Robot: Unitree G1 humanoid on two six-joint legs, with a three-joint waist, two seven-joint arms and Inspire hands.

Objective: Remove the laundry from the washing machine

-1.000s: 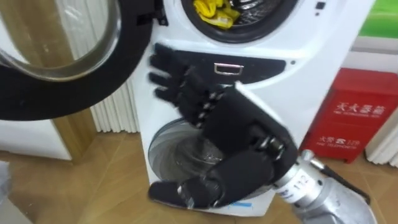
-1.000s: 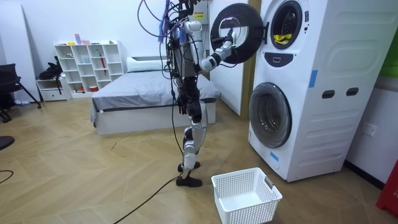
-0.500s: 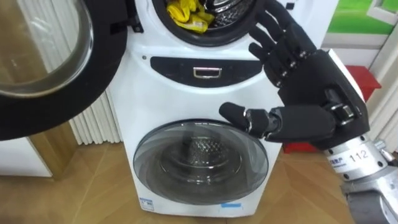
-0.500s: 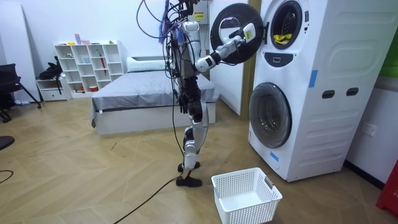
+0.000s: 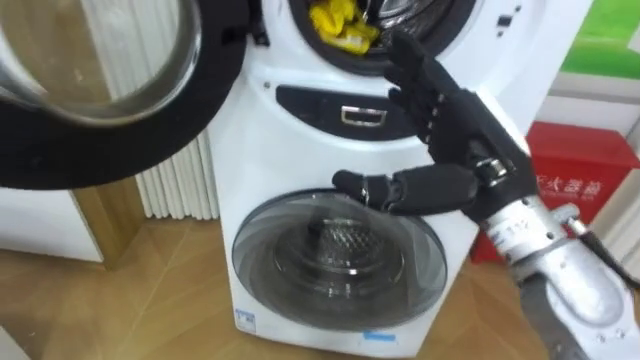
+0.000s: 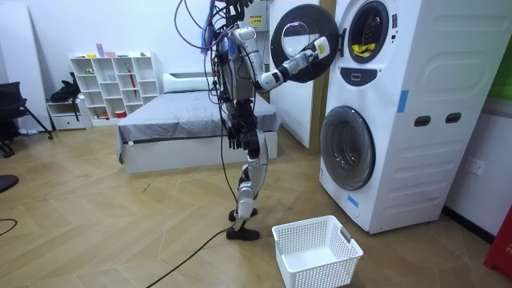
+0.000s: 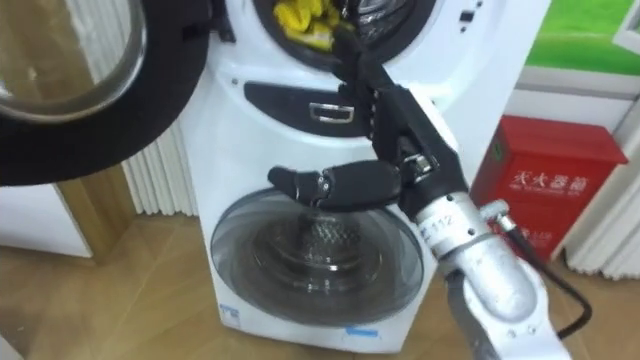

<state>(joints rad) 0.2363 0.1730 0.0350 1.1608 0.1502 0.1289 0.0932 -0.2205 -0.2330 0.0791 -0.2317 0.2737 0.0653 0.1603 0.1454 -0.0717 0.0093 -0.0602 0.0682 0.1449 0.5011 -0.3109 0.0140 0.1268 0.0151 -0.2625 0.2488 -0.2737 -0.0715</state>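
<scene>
Yellow clothes (image 5: 342,22) lie in the drum of the upper washing machine (image 6: 364,40), whose round black door (image 5: 110,90) is swung open to the left. My right hand (image 5: 455,125) is raised in front of that machine, open, fingers straight and pointing up at the lower rim of the drum opening, thumb stretched out to the left. The hand holds nothing and stops just short of the clothes. From the room view I stand a step away from the stacked machines, right hand (image 6: 320,48) out toward the open door. My left hand (image 6: 233,141) hangs by my hip.
The lower washer's glass door (image 5: 335,260) is closed. A white laundry basket (image 6: 316,252) stands on the wooden floor before the machines. A red box (image 5: 580,190) sits to the right of them, a radiator (image 5: 175,180) to the left, a bed (image 6: 184,128) behind me.
My right hand moved across at about the same height, staying open. The eye view shifted slightly.
</scene>
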